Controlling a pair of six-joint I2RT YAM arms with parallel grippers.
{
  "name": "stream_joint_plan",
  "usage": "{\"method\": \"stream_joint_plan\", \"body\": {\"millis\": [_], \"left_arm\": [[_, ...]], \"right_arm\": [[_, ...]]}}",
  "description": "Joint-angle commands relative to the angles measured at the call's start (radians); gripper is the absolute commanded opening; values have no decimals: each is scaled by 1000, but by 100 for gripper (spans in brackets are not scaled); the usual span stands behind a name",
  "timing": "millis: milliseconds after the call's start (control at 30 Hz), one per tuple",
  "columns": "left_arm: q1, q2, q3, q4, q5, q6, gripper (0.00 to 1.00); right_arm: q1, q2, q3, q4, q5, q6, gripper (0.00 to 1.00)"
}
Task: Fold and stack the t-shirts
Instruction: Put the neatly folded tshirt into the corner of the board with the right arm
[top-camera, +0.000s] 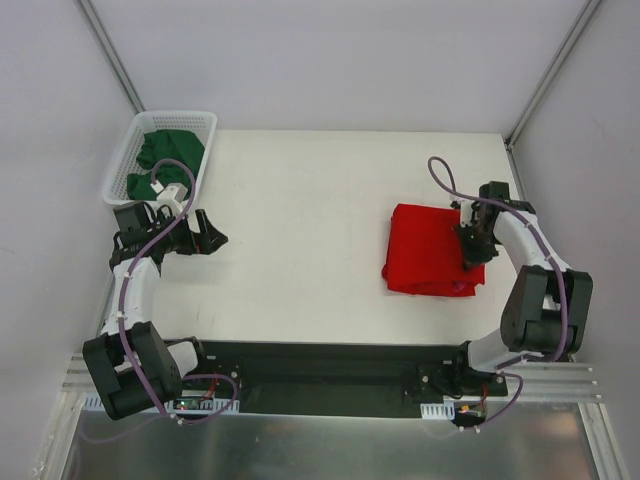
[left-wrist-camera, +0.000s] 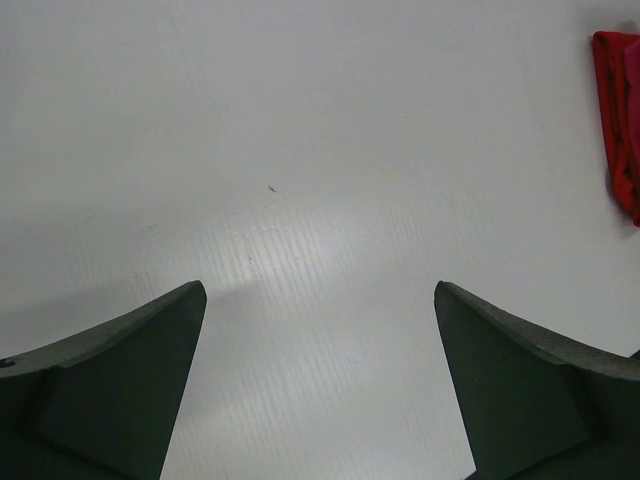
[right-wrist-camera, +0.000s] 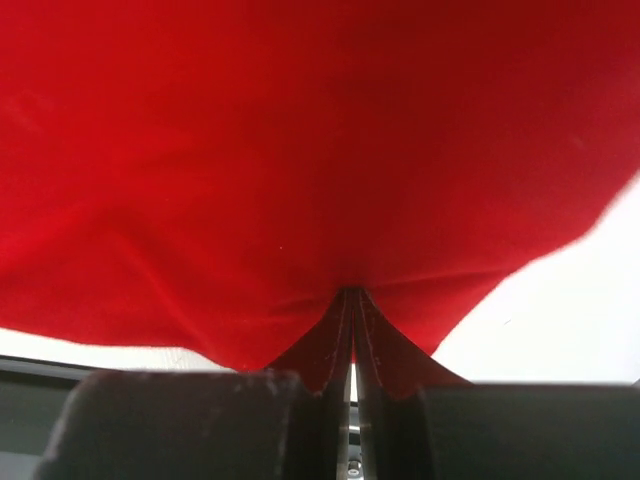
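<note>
A bright red t-shirt (top-camera: 432, 248) lies folded on the right half of the table, with a thin pink edge showing at its near right corner. My right gripper (top-camera: 472, 243) is shut on the red cloth at the shirt's right edge; in the right wrist view the red t-shirt (right-wrist-camera: 300, 150) fills the frame and bunches where the right gripper (right-wrist-camera: 350, 295) pinches it. Dark green t-shirts (top-camera: 165, 160) lie crumpled in the basket. My left gripper (top-camera: 208, 236) stands open above bare table just in front of the basket; between its fingers (left-wrist-camera: 130, 380) there is nothing.
The white lattice basket (top-camera: 118, 165) stands at the far left corner of the table (top-camera: 300, 220). A strip of the red t-shirt (left-wrist-camera: 620, 120) shows at the right edge of the left wrist view. Grey walls close in the table on three sides.
</note>
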Motion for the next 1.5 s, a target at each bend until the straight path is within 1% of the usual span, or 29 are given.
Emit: {"method": "stream_joint_plan", "body": {"millis": [0,267,433,567,600,700,733,900,1200,1333,1467], "left_arm": [[6,-20,11,23,19,23,99],[8,-26,6,23,18,21,100],[6,-21,5,24,18,20,99],[6,-23,5,23,21,18,99],[8,-23,5,23,19,18,99],[8,-23,6,24,19,15,99],[8,-21,8,24,16,13,99],[8,-12,17,27,19,-2,99],[8,-32,8,26,9,0,99],[8,-41,-3,26,3,3,99],[8,-44,-8,27,-4,9,99]], "right_arm": [[-6,63,21,-11,-9,-9,4],[-7,125,7,-77,-2,-38,3],[-12,83,3,-97,2,-49,3],[-13,-1,84,-139,-2,-38,3],[-13,-33,113,-149,-7,-30,3],[-12,-56,229,-180,-44,-15,3],[-12,-47,281,-183,-53,0,3],[23,46,412,-183,-125,33,2],[166,266,575,-85,-96,69,2],[197,319,630,-47,-90,83,1],[227,362,682,-53,-94,92,1]]}}
